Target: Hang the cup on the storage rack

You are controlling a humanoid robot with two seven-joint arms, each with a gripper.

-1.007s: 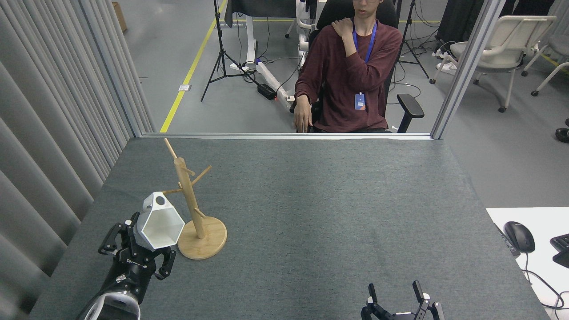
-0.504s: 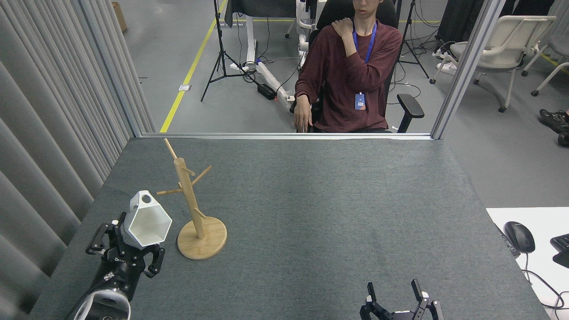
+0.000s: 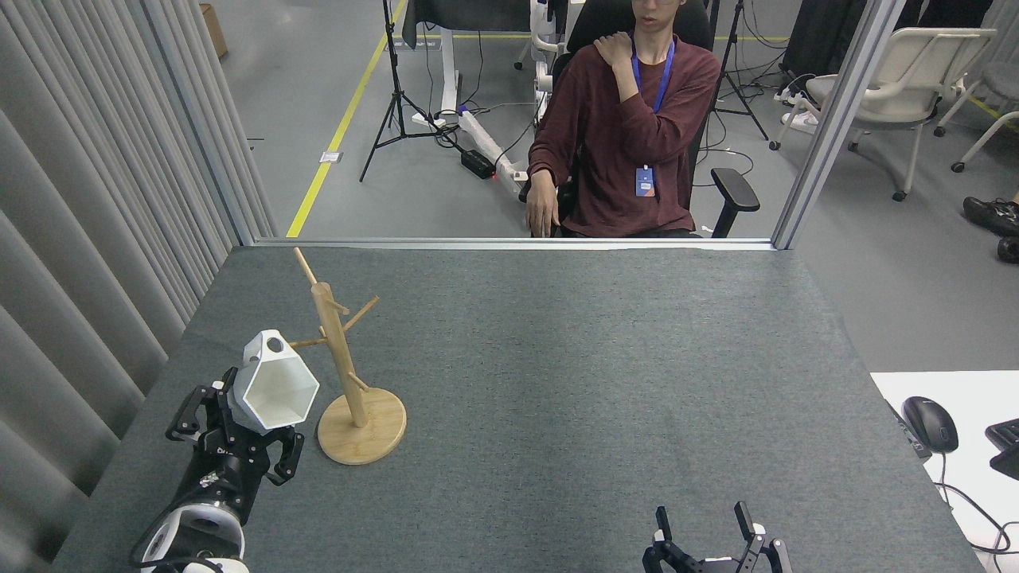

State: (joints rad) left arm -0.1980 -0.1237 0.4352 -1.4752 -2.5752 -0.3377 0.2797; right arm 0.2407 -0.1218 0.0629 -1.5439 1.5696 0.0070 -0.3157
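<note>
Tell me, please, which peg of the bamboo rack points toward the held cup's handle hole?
The low peg jutting left from the storage rack; its tip sits just right of the cup hole. The others angle upward or right.

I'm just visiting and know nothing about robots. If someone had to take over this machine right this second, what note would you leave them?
Left pincer: shut on the cup, held off the table, mouth facing the camera, tab handle with its hole on top.
Right pincer: open and empty, low at the near table edge.
Storage rack: upright on the table, just right of the cup; no cup on any peg.
Done: cup picked up and brought beside the rack.
Left: line the handle hole up with the left-pointing peg, slide it on, let go.
</note>
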